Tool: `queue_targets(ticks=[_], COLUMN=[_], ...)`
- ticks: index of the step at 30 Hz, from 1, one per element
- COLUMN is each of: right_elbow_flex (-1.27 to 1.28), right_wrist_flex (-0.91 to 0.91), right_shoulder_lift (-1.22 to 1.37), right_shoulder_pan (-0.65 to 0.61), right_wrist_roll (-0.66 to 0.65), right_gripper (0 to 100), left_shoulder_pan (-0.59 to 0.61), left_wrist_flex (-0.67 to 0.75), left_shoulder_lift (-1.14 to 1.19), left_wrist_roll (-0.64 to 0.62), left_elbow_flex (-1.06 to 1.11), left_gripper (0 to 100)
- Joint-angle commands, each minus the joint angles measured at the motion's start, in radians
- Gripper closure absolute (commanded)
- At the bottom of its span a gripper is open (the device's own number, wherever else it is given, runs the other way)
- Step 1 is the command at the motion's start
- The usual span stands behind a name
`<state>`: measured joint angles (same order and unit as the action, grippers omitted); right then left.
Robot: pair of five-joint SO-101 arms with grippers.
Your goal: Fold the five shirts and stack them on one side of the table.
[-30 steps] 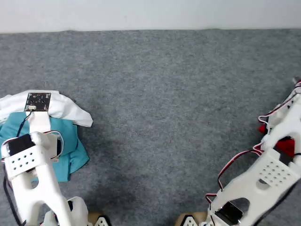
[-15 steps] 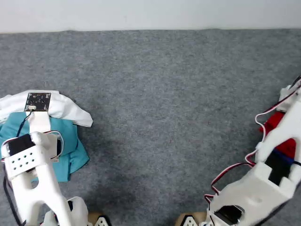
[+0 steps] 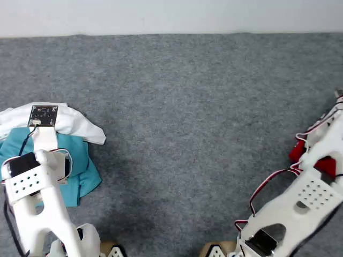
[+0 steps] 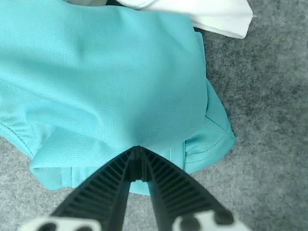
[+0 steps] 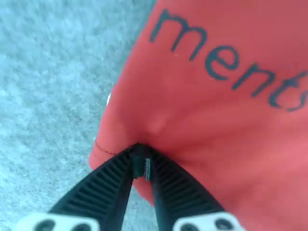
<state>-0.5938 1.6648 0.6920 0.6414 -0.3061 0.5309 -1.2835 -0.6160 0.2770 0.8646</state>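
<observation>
A teal shirt (image 3: 83, 160) lies folded at the table's left side, with a white shirt (image 3: 75, 123) against its far edge. My left arm (image 3: 37, 179) hangs over both. In the left wrist view my left gripper (image 4: 139, 155) is shut, its tips hovering over the teal shirt (image 4: 110, 86) near its edge, and the white shirt (image 4: 211, 17) lies beyond. At the right edge my right arm (image 3: 311, 195) covers most of a red shirt (image 3: 297, 152). My right gripper (image 5: 140, 158) is shut on the red shirt (image 5: 216, 120), which bears dark lettering and puckers at the tips.
A grey felt-like cover (image 3: 187, 107) spans the whole table. A white wall (image 3: 171, 16) runs along the far edge. Both arm bases (image 3: 214, 250) stand at the near edge.
The right arm swung up and outward with the red shirt half a second ago and has come back down and inward. The left arm has kept still.
</observation>
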Motion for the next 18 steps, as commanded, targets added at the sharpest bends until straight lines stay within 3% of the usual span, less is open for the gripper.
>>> queue_targets(ticks=[1, 14, 18], right_elbow_flex=[-0.075, -0.087, 0.012], right_wrist_flex=[0.018, 0.116, 0.128], right_shoulder_lift=[-0.133, -0.555, -0.65], right_shoulder_pan=[0.007, -0.019, -0.007], right_wrist_roll=[0.009, 0.009, 0.011], right_gripper=[98.5, 98.4, 98.4], left_shoulder_pan=[-0.006, -0.006, -0.006], left_wrist_flex=[0.015, 0.009, -0.041], left_shoulder_lift=[-0.015, -0.025, -0.023], left_wrist_roll=[0.014, 0.051, 0.051], left_elbow_flex=[-0.005, -0.018, -0.059], left_gripper=[100, 100, 100])
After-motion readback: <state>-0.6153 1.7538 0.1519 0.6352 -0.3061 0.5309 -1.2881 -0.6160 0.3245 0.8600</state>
